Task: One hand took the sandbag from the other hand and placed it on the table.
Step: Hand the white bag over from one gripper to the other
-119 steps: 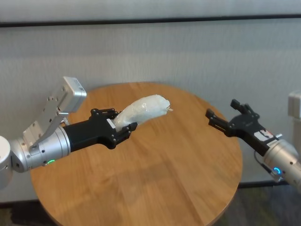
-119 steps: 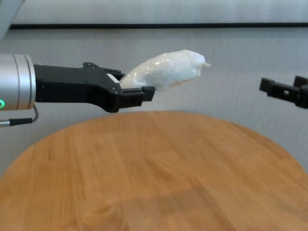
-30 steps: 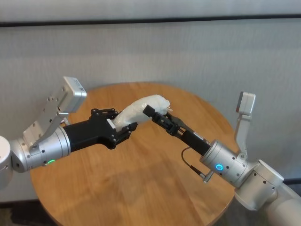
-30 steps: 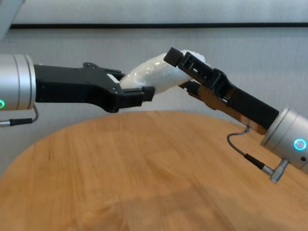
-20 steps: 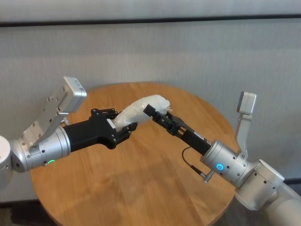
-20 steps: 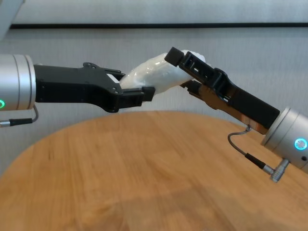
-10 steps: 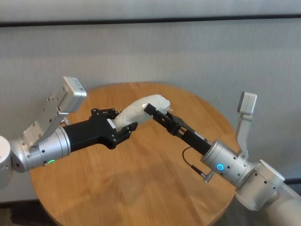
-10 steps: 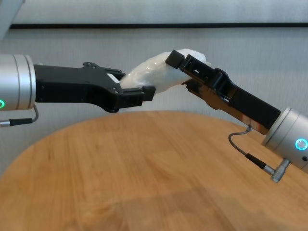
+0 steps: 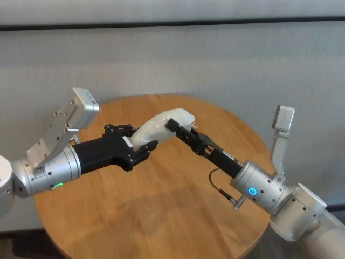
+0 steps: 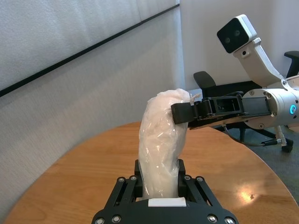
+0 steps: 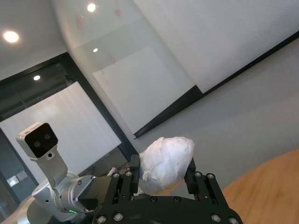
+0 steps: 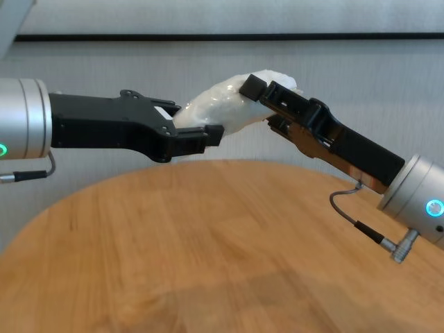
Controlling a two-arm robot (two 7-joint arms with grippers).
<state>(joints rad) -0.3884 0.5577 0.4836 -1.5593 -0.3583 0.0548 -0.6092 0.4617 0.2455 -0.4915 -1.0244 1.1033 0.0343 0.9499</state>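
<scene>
The white sandbag [image 9: 161, 123] hangs in the air above the round wooden table [image 9: 161, 216], held from both ends. My left gripper [image 9: 141, 137] is shut on its lower end; in the left wrist view the sandbag [image 10: 161, 140] rises from between the left fingers. My right gripper [image 9: 180, 128] reaches in from the right and its fingers clasp the sandbag's upper end. In the right wrist view the sandbag [image 11: 166, 163] fills the gap between the right fingers. The chest view shows the left gripper [image 12: 191, 121] and the right gripper [image 12: 263, 104] meeting on the sandbag [image 12: 215, 104].
A grey wall runs behind the table [image 12: 208, 243]. Office chairs [image 10: 208, 81] stand on the floor beyond the table's far edge in the left wrist view.
Six seconds ago my right gripper was far off at the right. It has come in and closed around the sandbag's upper end, squeezing it slightly over the last second. My left arm has not moved.
</scene>
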